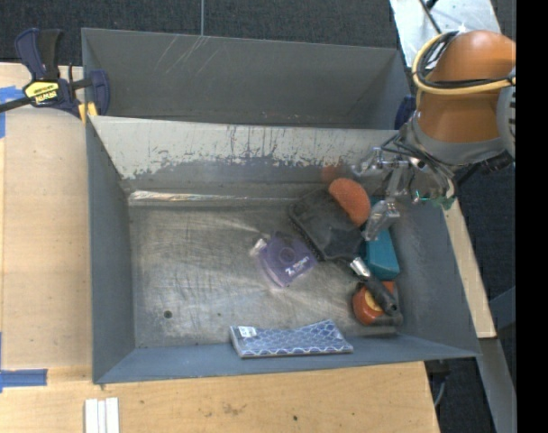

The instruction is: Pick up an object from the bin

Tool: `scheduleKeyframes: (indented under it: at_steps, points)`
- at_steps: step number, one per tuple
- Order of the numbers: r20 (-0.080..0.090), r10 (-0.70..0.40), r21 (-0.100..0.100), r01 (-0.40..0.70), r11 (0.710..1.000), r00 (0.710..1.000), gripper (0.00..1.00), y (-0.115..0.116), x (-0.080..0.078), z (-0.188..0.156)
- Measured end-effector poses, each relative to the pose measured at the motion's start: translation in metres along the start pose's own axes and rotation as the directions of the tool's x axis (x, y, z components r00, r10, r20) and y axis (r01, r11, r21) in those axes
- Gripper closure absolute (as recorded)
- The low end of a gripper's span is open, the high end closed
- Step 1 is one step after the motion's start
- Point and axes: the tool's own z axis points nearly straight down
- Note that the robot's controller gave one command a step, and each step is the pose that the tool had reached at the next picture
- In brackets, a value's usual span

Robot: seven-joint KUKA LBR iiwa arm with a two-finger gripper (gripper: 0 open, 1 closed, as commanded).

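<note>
We see our hand (pixel 380 216), open or closed we cannot tell, at the grey metal bin's (pixel 247 88) right, the teal plastic block (pixel 383 260) lying directly below it in frame, an orange-red rounded lump (pixel 348 197) just left.

Single cam looks down on bin (pixel 193 269), slightly oblique, close-ish.

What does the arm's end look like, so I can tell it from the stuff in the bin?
The wrist wears a rounded orange cover with a pale yellow cable looped round it and a grey collar beneath. Below that is the gripper, thin bare silver metal with a small green part.
</note>
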Motion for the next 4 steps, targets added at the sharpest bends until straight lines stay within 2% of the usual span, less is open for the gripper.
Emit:
scheduleKeyframes:
  at_steps: [1,4]
  points:
    - [0.050,-0.030,0.016,0.029,0.999,0.998,1.00,0.0120,-0.0222,0.0717]
    - [0.046,-0.031,0.012,0.031,0.999,0.998,1.00,0.0128,-0.0188,0.0676]
